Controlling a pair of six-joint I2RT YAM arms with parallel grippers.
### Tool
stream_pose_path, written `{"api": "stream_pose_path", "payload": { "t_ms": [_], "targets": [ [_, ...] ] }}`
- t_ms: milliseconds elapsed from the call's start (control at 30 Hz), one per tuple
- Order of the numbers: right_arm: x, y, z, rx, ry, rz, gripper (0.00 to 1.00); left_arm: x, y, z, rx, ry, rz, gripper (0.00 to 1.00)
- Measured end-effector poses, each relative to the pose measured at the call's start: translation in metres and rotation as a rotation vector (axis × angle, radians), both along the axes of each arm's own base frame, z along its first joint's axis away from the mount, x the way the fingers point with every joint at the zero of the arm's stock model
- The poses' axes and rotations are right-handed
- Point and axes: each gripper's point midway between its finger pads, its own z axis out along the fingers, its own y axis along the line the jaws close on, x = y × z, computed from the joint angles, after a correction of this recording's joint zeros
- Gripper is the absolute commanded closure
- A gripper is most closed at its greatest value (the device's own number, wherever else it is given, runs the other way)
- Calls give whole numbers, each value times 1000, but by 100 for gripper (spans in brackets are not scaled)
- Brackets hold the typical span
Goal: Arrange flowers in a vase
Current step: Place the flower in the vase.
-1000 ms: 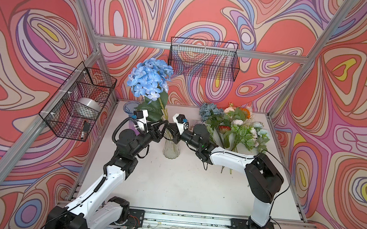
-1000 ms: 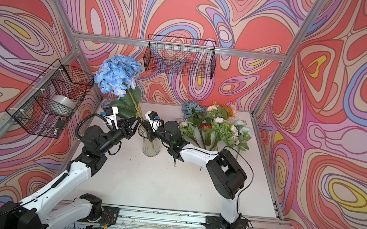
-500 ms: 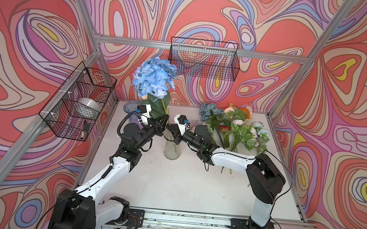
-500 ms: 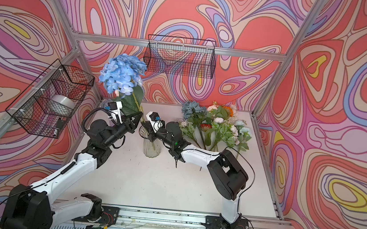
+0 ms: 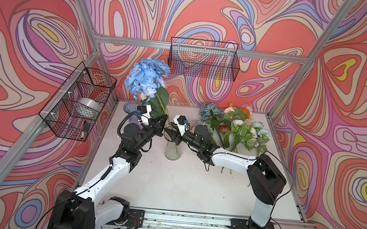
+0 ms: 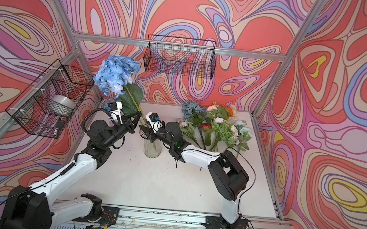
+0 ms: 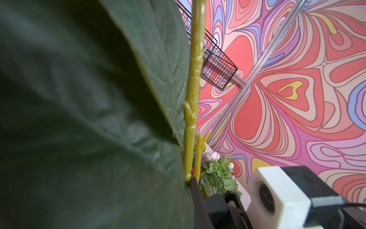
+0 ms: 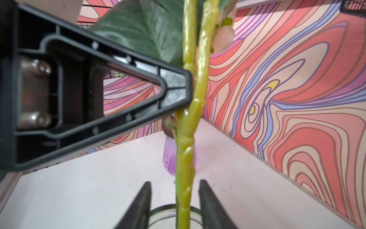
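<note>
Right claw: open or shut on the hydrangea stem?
Open. In the right wrist view the right claw has its fingers either side of the stem, a gap at each.

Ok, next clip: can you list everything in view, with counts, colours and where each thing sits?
hydrangea: one, blue bloom, green stem and leaf; held up, stem end in the clear vase
clear vase: one, glass; middle of the table
purple vase: one, purple; back left of the table
loose flowers: a pile, count unclear; blue, peach, pink, orange, red, green leaves; lying back right
back basket: one, black wire; on the back wall
side basket: one, black wire; on the left wall
silver round thing: one; in the side basket
table: one, white
left gripper: black; shut on the hydrangea stem
right gripper: black; open, jaws either side of the stem, above the clear vase
</note>
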Motion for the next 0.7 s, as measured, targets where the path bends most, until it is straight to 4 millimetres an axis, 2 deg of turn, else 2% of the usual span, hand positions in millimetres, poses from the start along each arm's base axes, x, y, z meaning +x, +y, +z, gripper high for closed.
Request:
{"api": "stream_pose_path", "payload": {
  "t_ms": [67, 167, 333, 567, 700],
  "targets": [
    [-4, -1, 0, -5, 4, 5, 24, -4, -5, 0, 22, -14, 0, 100],
    [-7, -7, 0, -14, 12, -6, 20, -11, -12, -3, 60, -39, 5, 100],
    [-12, -24, 12, -6, 3, -55, 6, -15, -17, -23, 125, -24, 29, 100],
    [-14, -50, 13, -35, -9, -149, 4, -18, -26, -34, 207, -27, 55, 100],
    [-9, -68, 19, -44, -23, -244, 3, -20, -34, -47, 260, -2, 50, 87]
  ]
}}
